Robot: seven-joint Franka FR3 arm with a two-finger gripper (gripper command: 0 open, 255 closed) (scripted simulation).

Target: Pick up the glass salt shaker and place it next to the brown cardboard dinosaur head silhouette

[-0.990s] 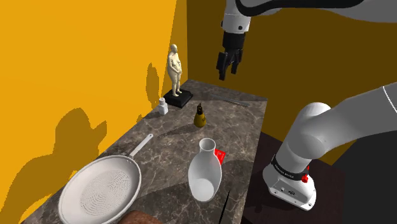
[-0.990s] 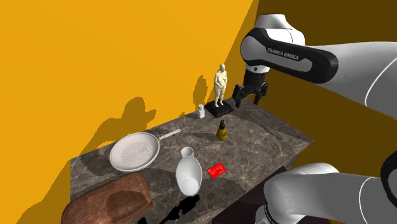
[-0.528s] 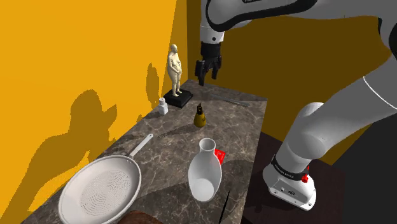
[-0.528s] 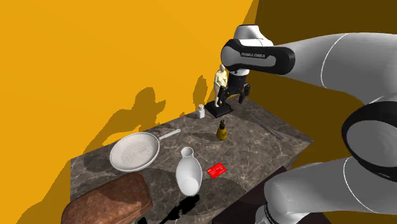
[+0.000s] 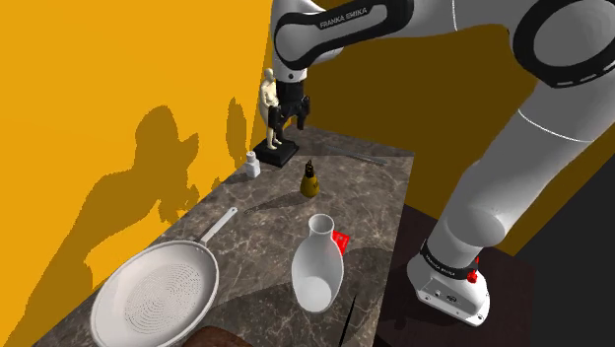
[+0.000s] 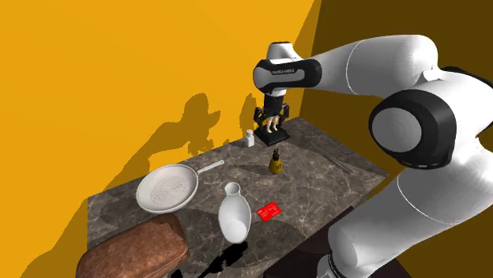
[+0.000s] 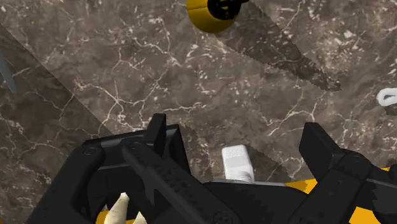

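Black gripper (image 5: 292, 118) - spread wide, clasping nothing, poised above the dark marble counter (image 5: 379, 192) beside the pale figurine (image 5: 269, 104). Small white salt shaker (image 5: 252, 166) - upright by the orange wall, near the figurine's base, untouched.

The arm (image 5: 512, 187) was glossy white in rounded segments, dark-banded at the joints; white FRANKA EMIKA lettering (image 5: 343, 17) ran along one black link (a small red mark (image 5: 472, 277) sat near the base). The hand (image 5: 288, 122) was all black.
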